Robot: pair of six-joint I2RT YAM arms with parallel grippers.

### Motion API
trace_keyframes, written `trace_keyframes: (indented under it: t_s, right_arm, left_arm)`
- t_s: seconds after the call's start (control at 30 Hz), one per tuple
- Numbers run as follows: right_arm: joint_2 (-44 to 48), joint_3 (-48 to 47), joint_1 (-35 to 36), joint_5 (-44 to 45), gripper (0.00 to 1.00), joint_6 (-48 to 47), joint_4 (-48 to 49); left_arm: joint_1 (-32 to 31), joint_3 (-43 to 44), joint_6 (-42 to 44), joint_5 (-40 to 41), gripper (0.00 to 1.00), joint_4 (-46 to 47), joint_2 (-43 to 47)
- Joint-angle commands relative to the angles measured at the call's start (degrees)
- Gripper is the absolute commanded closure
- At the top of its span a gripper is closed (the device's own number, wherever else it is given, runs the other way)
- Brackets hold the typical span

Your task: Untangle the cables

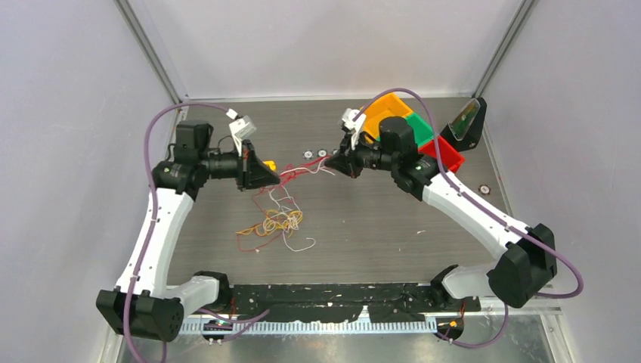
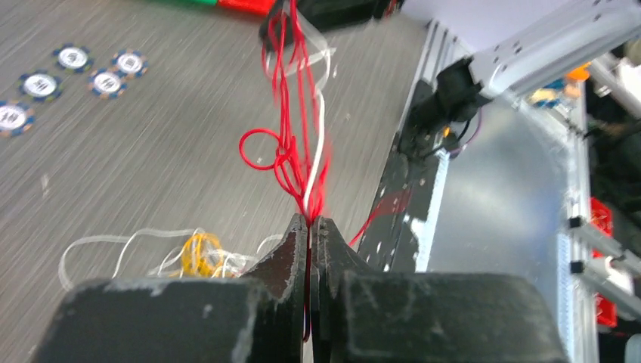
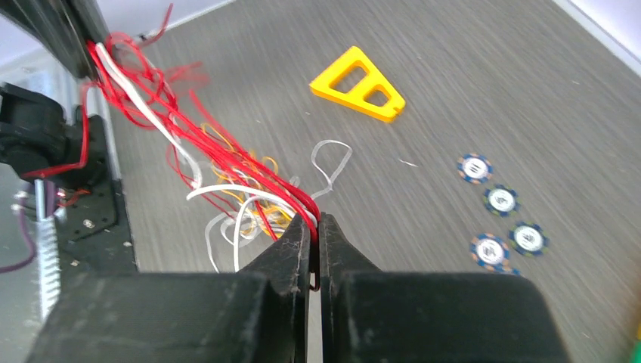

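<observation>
1. Several yellow-orange and white cables lie heaped on the counter; only the overhead view shows the whole heap.
2. Wrist and overhead views show the left claw and right claw pinched tight on the red strands stretched between them.
3. Beyond, the chips show their faces only at the wrists.
</observation>
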State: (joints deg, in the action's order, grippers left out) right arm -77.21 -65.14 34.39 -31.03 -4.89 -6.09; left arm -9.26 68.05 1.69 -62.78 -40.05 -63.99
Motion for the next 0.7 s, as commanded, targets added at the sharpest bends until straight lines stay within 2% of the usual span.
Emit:
trace_keyframes:
  t_s: [0.0,0.07,0.13,0.3,0.67]
  right_arm:
    - [4.82,1.39,-7.69,11.34,0.94,-6.13,-4.14]
    - [5.82,1.35,-9.02,11.45,0.95,-6.24,-4.27]
    - [6.48,0.71,-9.86,11.43,0.95,-5.96,-4.28]
    - [8.31,-1.15,-11.88,10.12,0.95,-5.49,-4.12]
    - [10.40,-4.28,-20.52,2.90,0.95,-5.15,-5.53]
  left_arm:
    - [6.16,7.05,29.51,-2.28,1.00,-33.90,2.58]
    - [8.00,7.46,37.51,1.41,1.00,-41.12,1.79]
    - [11.22,5.94,41.95,4.59,1.00,-43.82,1.74]
    - [19.32,-0.89,48.19,10.19,1.00,-41.47,2.41]
    - [31.19,-11.67,59.38,22.03,1.00,-35.36,0.74]
